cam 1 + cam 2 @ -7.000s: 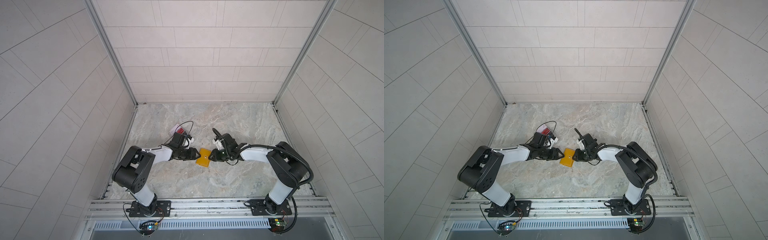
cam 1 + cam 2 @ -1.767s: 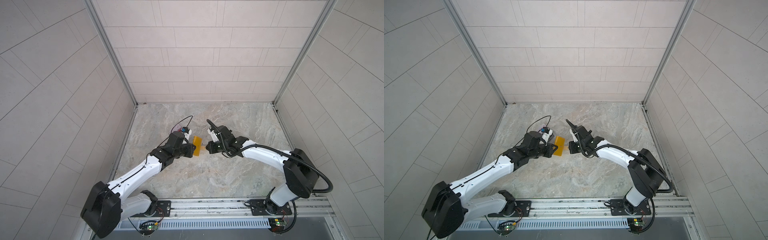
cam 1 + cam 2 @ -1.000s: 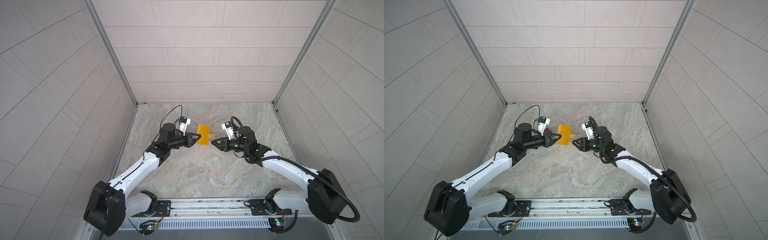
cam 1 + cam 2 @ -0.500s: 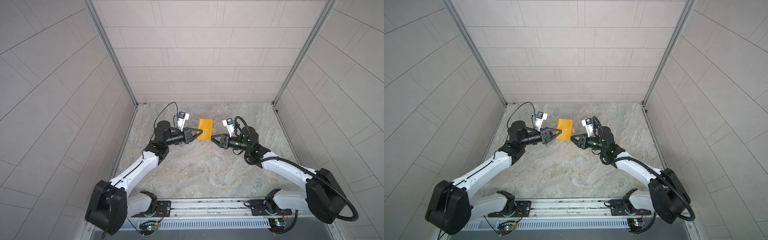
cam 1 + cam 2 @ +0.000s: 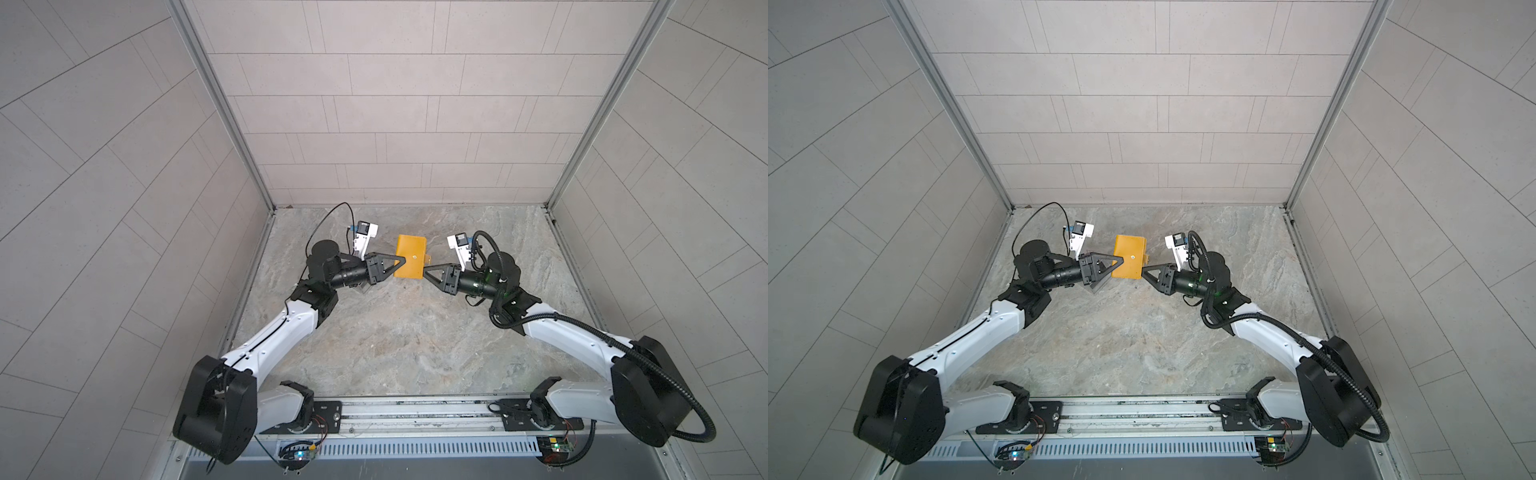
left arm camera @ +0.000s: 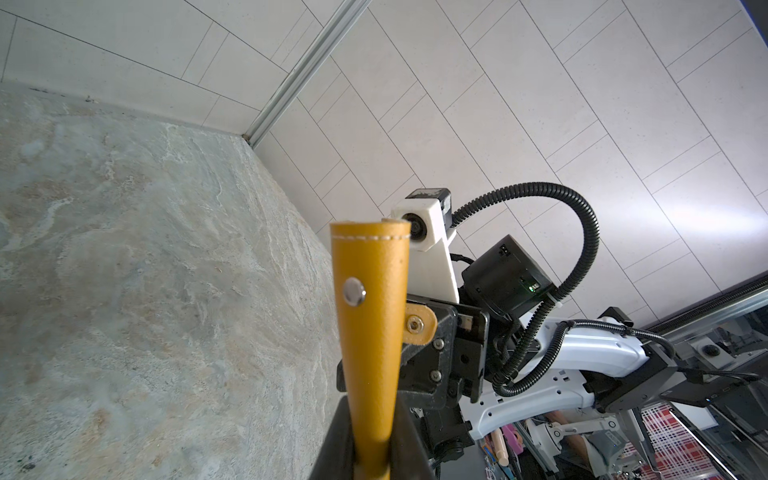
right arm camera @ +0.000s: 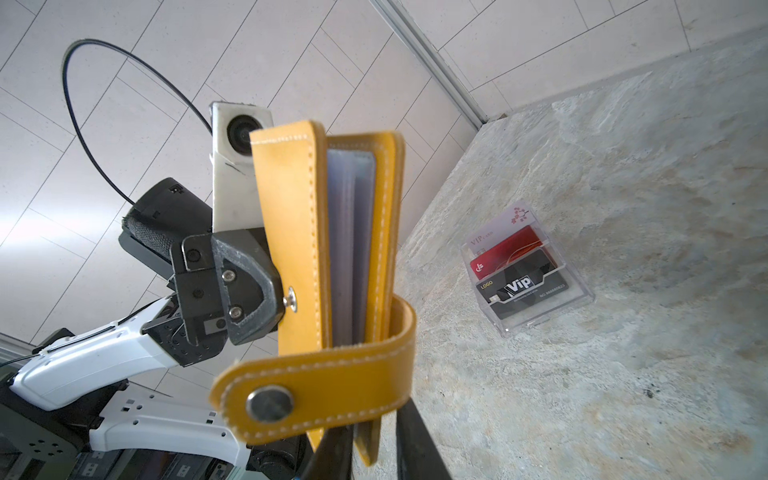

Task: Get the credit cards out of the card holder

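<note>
Gaping rightward, the card holder point(image 5: 410, 254) runs front-to-back.

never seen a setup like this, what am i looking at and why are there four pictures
These are two robot arms bolted to a rail at the front of a stone-patterned table inside a tiled booth. Two pictures come from a double camera overhead, so they look nearly alike; the other two come from small cameras on each arm's wrist. The left gripper is shut on a yellow card holder, holding it above the table. The right gripper is at its opposite edge; whether it pinches it I cannot tell. The right wrist view shows the snap tab undone and bluish sleeves inside. On the table sits a clear box with three cards.
</note>
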Robot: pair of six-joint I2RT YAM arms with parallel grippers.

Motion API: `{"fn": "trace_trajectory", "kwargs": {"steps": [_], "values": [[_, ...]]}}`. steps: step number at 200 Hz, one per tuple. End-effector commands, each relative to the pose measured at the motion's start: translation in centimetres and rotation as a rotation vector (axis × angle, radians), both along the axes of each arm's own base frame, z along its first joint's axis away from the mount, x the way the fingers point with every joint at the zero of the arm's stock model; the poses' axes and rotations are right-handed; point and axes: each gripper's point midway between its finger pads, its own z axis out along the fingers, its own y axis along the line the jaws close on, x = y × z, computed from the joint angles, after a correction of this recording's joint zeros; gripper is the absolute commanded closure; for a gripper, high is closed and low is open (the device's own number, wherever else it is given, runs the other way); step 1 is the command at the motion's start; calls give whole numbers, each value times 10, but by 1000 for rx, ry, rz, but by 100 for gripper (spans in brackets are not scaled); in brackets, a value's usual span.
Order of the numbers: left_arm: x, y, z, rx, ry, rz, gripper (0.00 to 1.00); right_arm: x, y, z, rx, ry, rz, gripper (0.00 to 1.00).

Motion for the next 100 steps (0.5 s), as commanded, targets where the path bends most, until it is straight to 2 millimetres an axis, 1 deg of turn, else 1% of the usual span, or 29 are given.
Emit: {"fn": "trace_trajectory", "kwargs": {"steps": [1, 29, 48, 77, 100], "values": [[-9, -2, 0, -10, -10, -47, 100, 6, -1, 20, 50, -49, -17, 78], [-9, 0, -3, -20, -12, -34, 100, 12, -6, 20, 54, -44, -53, 78], [-10, 0, -3, -37, -10, -35, 100, 14, -9, 26, 74, -50, -63, 77], [-10, 0, -4, -41, -1, -39, 100, 14, -4, 34, 112, -56, -34, 77], [-12, 0, 3, -66, -17, -40, 100, 14, 0, 35, 152, -42, -9, 77]]}}
